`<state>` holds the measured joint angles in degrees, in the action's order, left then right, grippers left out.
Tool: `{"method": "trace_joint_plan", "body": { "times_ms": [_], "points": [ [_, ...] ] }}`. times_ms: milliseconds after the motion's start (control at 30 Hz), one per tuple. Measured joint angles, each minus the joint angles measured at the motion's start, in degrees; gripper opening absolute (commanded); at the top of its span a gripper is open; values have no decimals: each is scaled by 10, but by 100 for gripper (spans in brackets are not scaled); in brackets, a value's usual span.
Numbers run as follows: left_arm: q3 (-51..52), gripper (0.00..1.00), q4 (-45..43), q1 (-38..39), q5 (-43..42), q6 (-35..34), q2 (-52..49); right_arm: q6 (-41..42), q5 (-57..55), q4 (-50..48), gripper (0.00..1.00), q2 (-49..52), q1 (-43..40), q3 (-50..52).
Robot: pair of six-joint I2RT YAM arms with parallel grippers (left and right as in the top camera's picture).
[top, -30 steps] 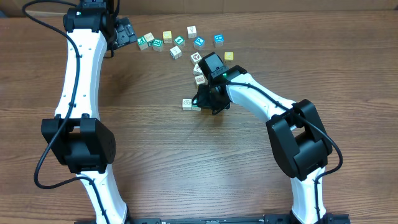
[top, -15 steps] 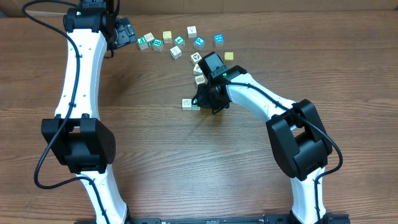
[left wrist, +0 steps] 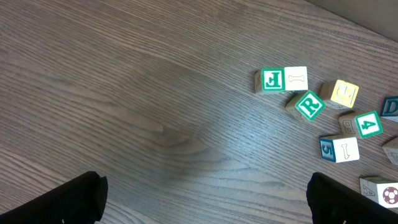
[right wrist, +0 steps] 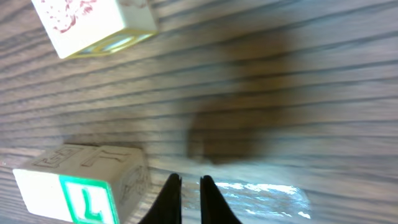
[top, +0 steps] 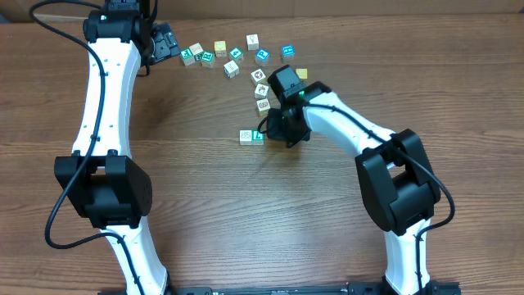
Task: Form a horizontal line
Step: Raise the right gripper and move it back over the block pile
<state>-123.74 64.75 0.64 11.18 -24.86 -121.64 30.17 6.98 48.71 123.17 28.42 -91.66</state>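
Observation:
Two blocks lie side by side mid-table: a pale block [top: 246,137] and a green L block [top: 258,136]. My right gripper [top: 271,131] sits just right of the L block with its fingers shut on nothing. In the right wrist view the fingertips [right wrist: 189,198] are low over the wood beside the L block [right wrist: 81,186], and a red-patterned block [right wrist: 93,22] lies further off. My left gripper [top: 168,41] is open and empty at the far left. Its fingers frame bare wood in the left wrist view [left wrist: 205,202].
Three blocks [top: 260,90] form a short column above the right gripper. Several loose blocks [top: 221,53] are scattered along the far edge and also show in the left wrist view [left wrist: 309,104]. A yellow block [top: 301,74] lies by the right arm.
My right gripper has drawn back to the right and slightly up, uncovering the green L block beside the pale block. The left arm has not moved.

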Motion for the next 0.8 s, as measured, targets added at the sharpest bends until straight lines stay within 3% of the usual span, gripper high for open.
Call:
{"method": "trace_joint_plan", "body": {
  "times_ms": [200,267,433,800],
  "points": [
    [0,100,0,0,0,0,0,-40,-21,109,4,1,-18,-115],
    [0,100,0,0,0,0,0,-58,-33,139,21,1,-21,-172],
    [0,100,0,0,0,0,0,-104,-50,123,47,0,-21,-263],
    [0,100,0,0,0,0,0,-135,-61,124,46,8,-12,-269]
  ]
}}
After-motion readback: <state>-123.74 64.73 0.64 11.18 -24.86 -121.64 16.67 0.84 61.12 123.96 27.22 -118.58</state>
